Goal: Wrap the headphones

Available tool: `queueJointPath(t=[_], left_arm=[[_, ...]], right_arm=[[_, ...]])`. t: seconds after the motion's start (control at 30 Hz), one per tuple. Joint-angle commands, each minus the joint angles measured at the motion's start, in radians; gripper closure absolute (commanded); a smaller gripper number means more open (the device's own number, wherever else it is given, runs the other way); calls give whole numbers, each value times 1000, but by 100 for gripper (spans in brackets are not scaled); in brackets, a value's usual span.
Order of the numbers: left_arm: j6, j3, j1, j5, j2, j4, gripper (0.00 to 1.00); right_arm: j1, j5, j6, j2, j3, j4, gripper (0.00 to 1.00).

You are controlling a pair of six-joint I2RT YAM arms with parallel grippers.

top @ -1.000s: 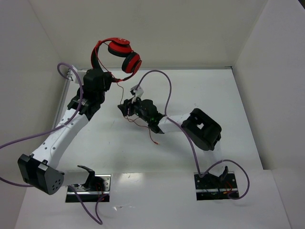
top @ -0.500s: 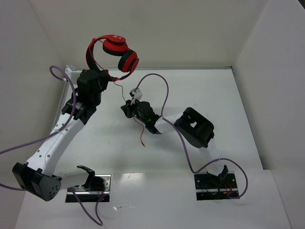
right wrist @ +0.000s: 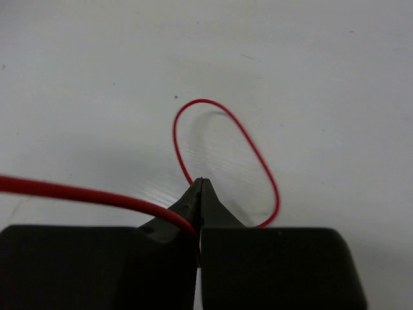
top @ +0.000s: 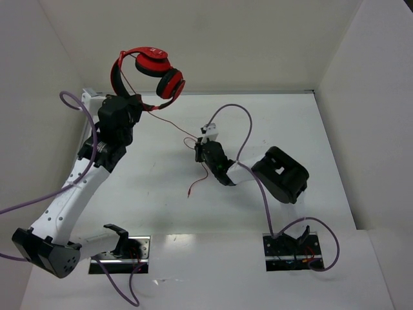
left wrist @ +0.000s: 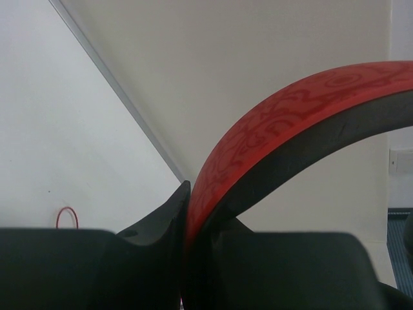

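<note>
Right wrist view: the right tool point(right wrist: 200, 192) is pinched shut on the thin red cord point(right wrist: 227, 123), likely to draw slack for winding; a loop curls just ahead over the worktop point(right wrist: 322, 64). Left tool point(left wrist: 192, 232) clamps the headband point(left wrist: 284, 97), holding the headphones point(top: 150, 64) aloft, well apart from the right tool

A white table point(top: 148, 194) fills the middle of the overhead view, boxed in by plain white walls point(top: 258, 45) at the top, left and right. Glare shines near its lower edge.
</note>
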Motion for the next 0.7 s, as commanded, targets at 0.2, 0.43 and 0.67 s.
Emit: queueJointPath(t=[0.2, 0.43, 0.67], left_arm=[[53, 86, 6, -72, -23, 130, 100], [52, 77, 6, -83, -63, 92, 100], [118, 151, 6, 78, -124, -9, 100]], right_arm=[[-14, 16, -23, -202, -177, 60, 99], [-14, -73, -81, -286, -223, 60, 99], [-29, -4, -161, -177, -148, 37, 99]])
